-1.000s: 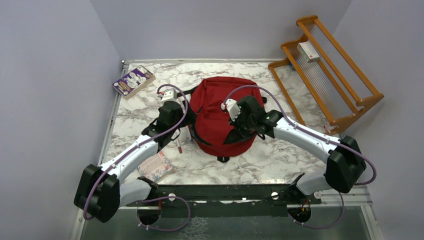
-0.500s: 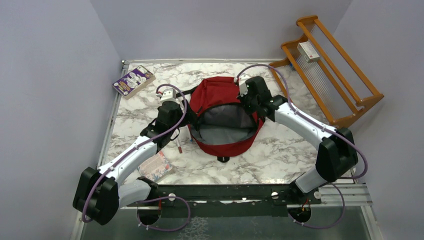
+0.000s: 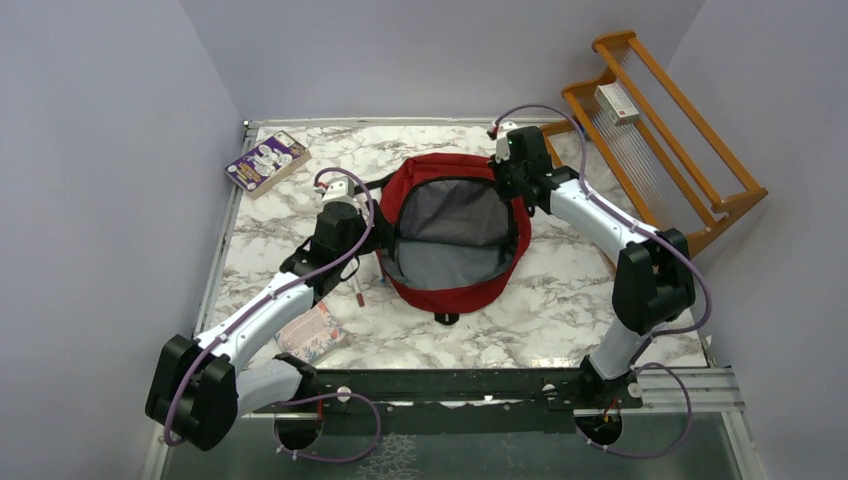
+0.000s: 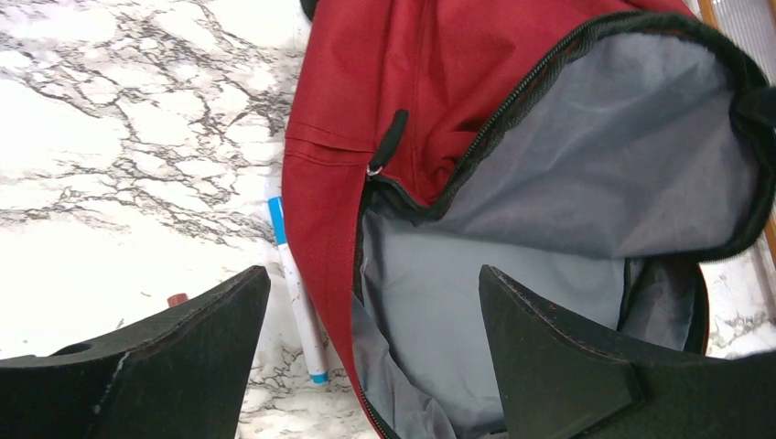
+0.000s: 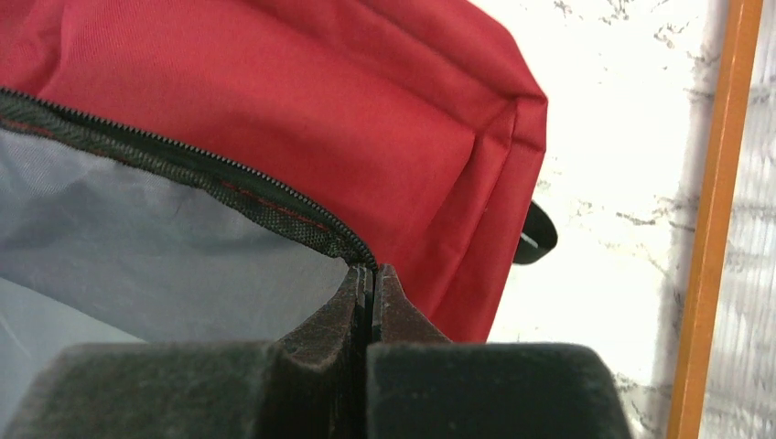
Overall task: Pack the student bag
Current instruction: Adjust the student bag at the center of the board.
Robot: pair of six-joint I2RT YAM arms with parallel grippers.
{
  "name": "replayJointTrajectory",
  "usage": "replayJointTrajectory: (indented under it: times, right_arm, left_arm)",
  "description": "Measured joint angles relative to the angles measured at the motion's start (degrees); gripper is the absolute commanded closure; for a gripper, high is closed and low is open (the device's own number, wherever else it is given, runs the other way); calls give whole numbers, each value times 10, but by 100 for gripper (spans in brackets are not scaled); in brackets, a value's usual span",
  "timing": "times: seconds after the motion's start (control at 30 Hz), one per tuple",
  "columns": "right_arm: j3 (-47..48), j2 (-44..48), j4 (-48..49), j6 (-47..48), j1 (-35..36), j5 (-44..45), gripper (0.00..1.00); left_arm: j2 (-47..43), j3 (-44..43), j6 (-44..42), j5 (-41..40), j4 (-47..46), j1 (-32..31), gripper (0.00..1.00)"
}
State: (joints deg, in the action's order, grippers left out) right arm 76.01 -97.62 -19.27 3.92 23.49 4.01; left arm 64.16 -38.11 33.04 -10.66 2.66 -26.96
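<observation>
The student bag (image 3: 452, 296), a red backpack, lies mid-table with its main compartment zipped open and the grey lining (image 3: 455, 225) showing. My right gripper (image 3: 505, 180) is at the bag's far right corner, shut on the black zip edge (image 5: 302, 219) of the lifted flap and holding it back. My left gripper (image 3: 364, 260) stands open at the bag's left edge. In the left wrist view its fingers straddle the red rim (image 4: 320, 229), touching nothing. A white pen with blue ends (image 4: 295, 293) lies on the table against that rim.
A second pen with a red cap (image 3: 357, 290) lies by the left gripper. A purple book (image 3: 266, 160) is at the far left and a pink patterned notebook (image 3: 312, 333) is near the left arm. A wooden rack (image 3: 660, 150) holding a white box (image 3: 616, 102) stands at the right.
My right gripper has pulled the bag's flap from over its middle to the far right corner, opening the bag and baring the grey lining. The left arm has barely moved.
</observation>
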Motion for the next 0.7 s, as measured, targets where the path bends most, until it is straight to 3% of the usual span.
replayJointTrajectory:
  times: [0.43,0.7]
  right_arm:
    - [74,-73,18,9,-13,-26,99]
    - [123,-121,18,15,-28,-49,100]
  left_arm:
    - [50,-35,-78,127,-76,-14,28]
    - [123,-56,-102,158,-103,-115,29]
